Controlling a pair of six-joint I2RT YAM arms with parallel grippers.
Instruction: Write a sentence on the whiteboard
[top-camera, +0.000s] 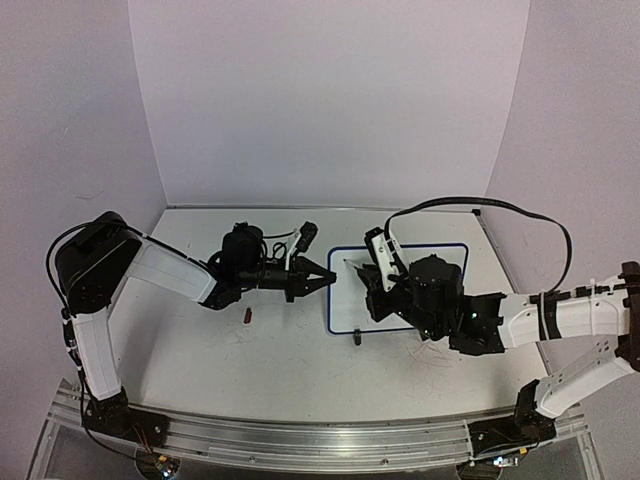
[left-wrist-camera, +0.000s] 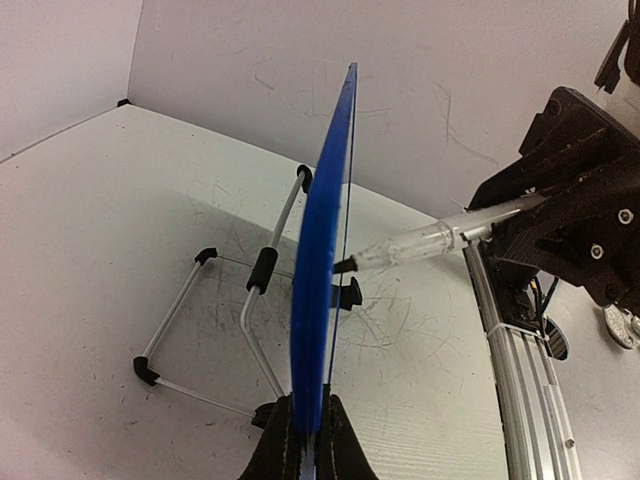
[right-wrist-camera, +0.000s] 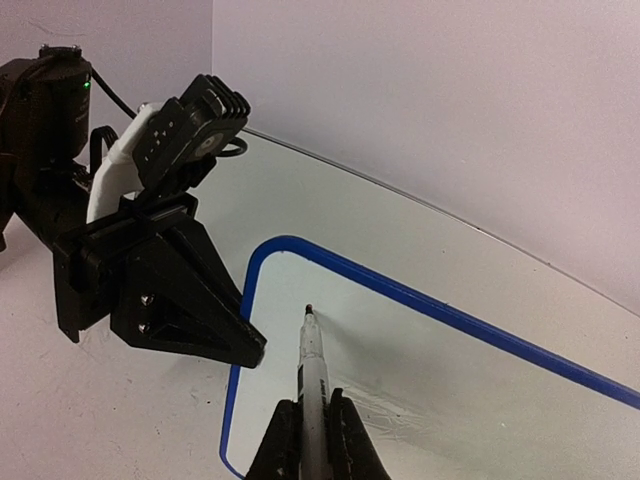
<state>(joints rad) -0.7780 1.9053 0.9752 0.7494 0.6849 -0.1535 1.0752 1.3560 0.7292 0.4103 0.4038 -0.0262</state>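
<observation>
The whiteboard (top-camera: 345, 305) has a thin blue frame and stands tilted on a wire stand (left-wrist-camera: 225, 320). My left gripper (top-camera: 328, 275) is shut on its left edge; in the left wrist view the board (left-wrist-camera: 320, 270) runs edge-on out of my left gripper (left-wrist-camera: 310, 435). My right gripper (right-wrist-camera: 313, 440) is shut on a white marker (right-wrist-camera: 316, 370). The marker's dark tip touches the board's white face (right-wrist-camera: 440, 350) near the upper left corner. No sentence shows on the board. In the top view my right gripper (top-camera: 372, 272) hangs over the board's left half.
A small dark red cap (top-camera: 247, 316) lies on the table left of the board. One black foot (top-camera: 357, 337) pokes out below the board's near edge. The tabletop (left-wrist-camera: 430, 340) carries faint grey scribbles. An aluminium rail (left-wrist-camera: 520, 380) runs along the near edge.
</observation>
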